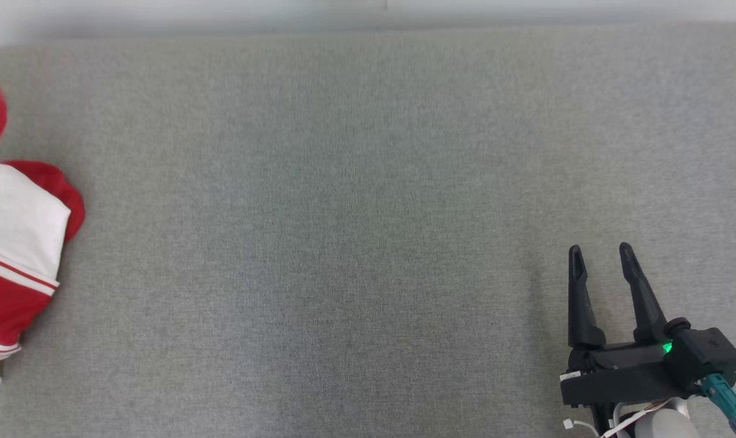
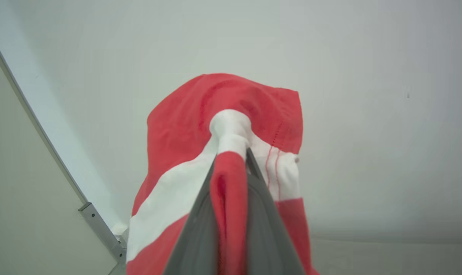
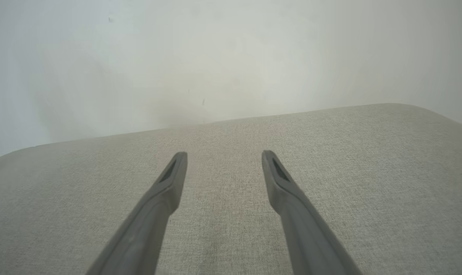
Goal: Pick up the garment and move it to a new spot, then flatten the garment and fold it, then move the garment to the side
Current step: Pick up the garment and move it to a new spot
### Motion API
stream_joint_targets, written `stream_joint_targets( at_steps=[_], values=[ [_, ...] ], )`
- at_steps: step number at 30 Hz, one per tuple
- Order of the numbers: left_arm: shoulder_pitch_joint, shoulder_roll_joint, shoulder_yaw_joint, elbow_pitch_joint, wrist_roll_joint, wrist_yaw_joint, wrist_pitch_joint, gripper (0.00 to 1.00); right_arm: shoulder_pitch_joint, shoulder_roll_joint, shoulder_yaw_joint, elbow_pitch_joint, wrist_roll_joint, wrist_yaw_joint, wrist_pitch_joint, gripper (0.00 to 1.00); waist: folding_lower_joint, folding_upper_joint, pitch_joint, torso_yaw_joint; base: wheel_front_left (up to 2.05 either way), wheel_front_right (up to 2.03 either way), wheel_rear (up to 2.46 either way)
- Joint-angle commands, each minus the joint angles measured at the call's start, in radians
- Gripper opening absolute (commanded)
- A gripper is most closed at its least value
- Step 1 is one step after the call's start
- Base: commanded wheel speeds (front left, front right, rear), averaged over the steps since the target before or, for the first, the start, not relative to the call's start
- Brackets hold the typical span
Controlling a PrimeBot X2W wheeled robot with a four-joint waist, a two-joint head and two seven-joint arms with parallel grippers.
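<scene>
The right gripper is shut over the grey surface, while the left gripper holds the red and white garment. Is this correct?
No: the right gripper is open, as the right wrist view shows, its fingers apart over the grey surface. The left gripper does hold the red and white garment.

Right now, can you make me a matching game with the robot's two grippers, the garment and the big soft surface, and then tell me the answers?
Things:
1. left gripper
2. right gripper
3. garment
4. grey surface

What fits:
A. red with white bands
B. open, nothing between its fingers
C. shut, pinching a fold of cloth
D. plain and woven, spread out wide

Right pairs: 1-C, 2-B, 3-A, 4-D.
</scene>
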Motion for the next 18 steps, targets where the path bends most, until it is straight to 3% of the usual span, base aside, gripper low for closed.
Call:
stream_joint_targets(
  at_steps=[1, 7, 18],
  values=[
    [-0.029, -0.006, -0.018, -0.046, 0.005, -0.007, 0.014, 0.0, 0.009, 0.01, 0.004, 0.005, 0.013, -0.002, -0.001, 1.0, 0.0001, 0.0, -0.039, -0.01, 0.0, 0.0, 0.0],
    [-0.14, -0.036, -0.115, -0.174, -0.017, -0.042, 0.071, 0.0, 0.01, 0.024, 0.015, 0.024, 0.028, -0.002, -0.001, 1.0, 0.0001, 0.0, -0.066, -0.059, 0.0, 0.0, 0.0],
    [-0.245, -0.197, -0.328, -0.222, -0.042, -0.058, 0.088, 0.0, 0.005, 0.029, 0.044, 0.045, 0.09, -0.002, -0.001, 1.0, 0.0001, 0.0, -0.077, -0.22, 0.0, 0.0, 0.0]
  ],
)
